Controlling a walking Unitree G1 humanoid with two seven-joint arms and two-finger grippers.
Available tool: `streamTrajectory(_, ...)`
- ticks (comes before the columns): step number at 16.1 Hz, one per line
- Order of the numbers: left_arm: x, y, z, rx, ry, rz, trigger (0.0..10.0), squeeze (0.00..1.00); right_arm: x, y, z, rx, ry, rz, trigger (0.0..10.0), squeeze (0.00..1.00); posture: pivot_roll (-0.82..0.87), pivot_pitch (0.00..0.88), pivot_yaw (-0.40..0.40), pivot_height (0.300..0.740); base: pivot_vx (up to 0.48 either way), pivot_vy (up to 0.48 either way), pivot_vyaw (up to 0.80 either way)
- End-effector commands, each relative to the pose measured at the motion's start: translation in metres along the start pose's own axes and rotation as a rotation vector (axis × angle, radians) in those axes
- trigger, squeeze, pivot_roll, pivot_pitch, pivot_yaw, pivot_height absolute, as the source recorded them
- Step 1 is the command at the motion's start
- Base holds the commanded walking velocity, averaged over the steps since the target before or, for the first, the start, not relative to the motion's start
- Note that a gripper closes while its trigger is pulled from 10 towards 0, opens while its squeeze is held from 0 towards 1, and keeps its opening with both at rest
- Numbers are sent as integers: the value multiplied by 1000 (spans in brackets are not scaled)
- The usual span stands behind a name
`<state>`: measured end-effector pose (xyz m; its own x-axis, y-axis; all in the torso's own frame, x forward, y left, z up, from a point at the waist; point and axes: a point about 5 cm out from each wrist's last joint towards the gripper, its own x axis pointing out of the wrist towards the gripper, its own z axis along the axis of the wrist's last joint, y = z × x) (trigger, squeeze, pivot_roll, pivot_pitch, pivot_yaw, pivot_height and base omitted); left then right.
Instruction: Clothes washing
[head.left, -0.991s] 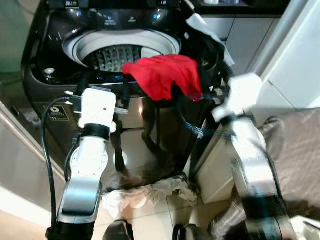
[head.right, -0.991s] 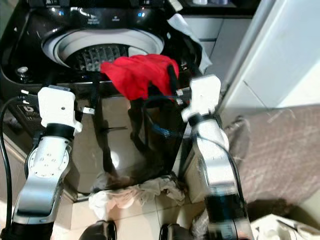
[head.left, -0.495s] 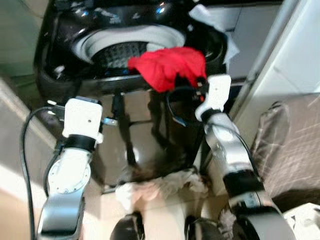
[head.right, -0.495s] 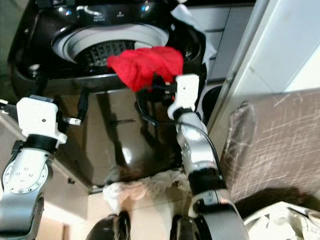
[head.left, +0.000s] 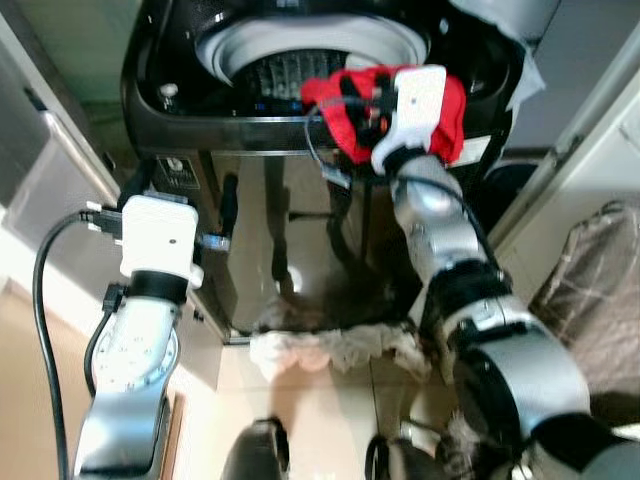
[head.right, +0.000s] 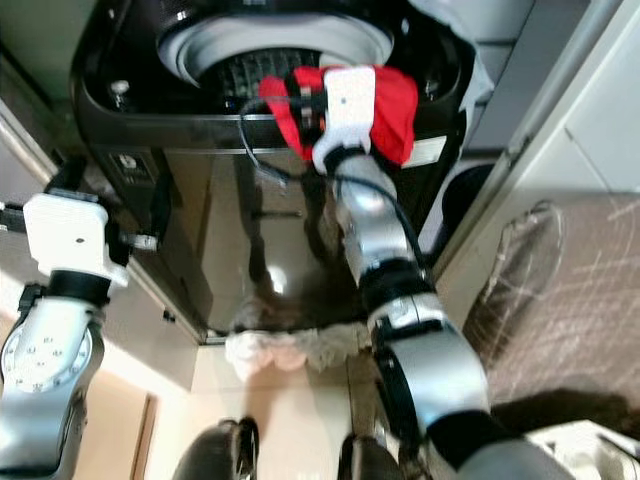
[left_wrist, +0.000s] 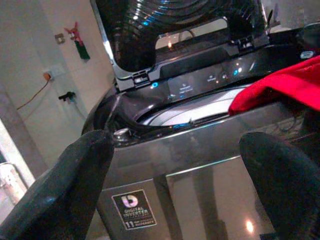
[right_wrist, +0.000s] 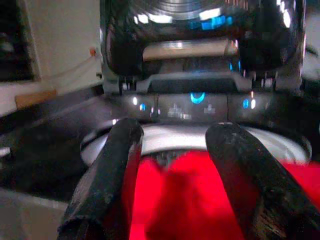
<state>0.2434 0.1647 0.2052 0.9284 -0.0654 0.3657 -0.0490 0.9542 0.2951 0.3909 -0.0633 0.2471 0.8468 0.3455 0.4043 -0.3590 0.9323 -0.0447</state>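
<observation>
A black top-loading washer (head.left: 200, 130) stands in front of me with its lid (left_wrist: 175, 30) raised and its drum (head.left: 290, 70) showing. A red garment (head.left: 345, 105) hangs bunched over the washer's front rim, at the edge of the drum opening. My right gripper (right_wrist: 175, 150) is open over it, and red cloth bulges between the two black fingers (right_wrist: 107, 185). The right wrist (head.left: 420, 100) sits over the rim. My left gripper (left_wrist: 177, 150) is open and holds nothing. It stays lower, facing the washer's front panel at the left.
A heap of pale clothes (head.left: 330, 345) lies on the tiled floor at the washer's base. A dark bin (head.left: 510, 185) and a brown patterned fabric (head.left: 600, 270) are to the right. A grey cabinet (head.left: 60, 190) stands to the left. White cloth (head.left: 525, 75) hangs at the washer's right corner.
The camera has shifted. My right arm has reached forward to the red garment on the washer's rim. The left arm sits lower and further left.
</observation>
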Motion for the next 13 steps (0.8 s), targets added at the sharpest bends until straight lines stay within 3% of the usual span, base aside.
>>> streamTrajectory(1, 0, -1, -1, 4, 8, 0, 10000, 0, 2, 2, 4, -6, -19, 7, 10000, 0, 98, 160, 28, 740, 0, 0, 0)
streamTrajectory(4, 6, -5, -14, -12, 54, -11, 10000, 0, -25, -7, -16, -64, 26, -163, 10000, 0, 78, 119, -5, 740, 0, 0, 0)
streamTrajectory(7, 13, -8, -16, -14, 39, -2, 10000, 0, -57, -4, -9, -78, -28, -140, 10000, 0, 47, 82, -34, 740, 0, 0, 0)
streamTrajectory(9, 14, -8, -17, -8, 36, 3, 10000, 0, -68, -8, -8, -98, -28, -141, 10000, 0, 19, 69, -38, 740, 0, 0, 0)
streamTrajectory(10, 16, -12, -21, -26, 36, -22, 10000, 0, -79, -20, -21, -138, 48, -213, 10000, 0, 10, 66, -34, 740, 0, 0, 0)
streamTrajectory(13, 18, -14, -24, -66, 51, -61, 10000, 0, -79, -42, -52, -201, 213, -338, 10000, 0, 18, 92, -1, 740, 0, 0, 0)
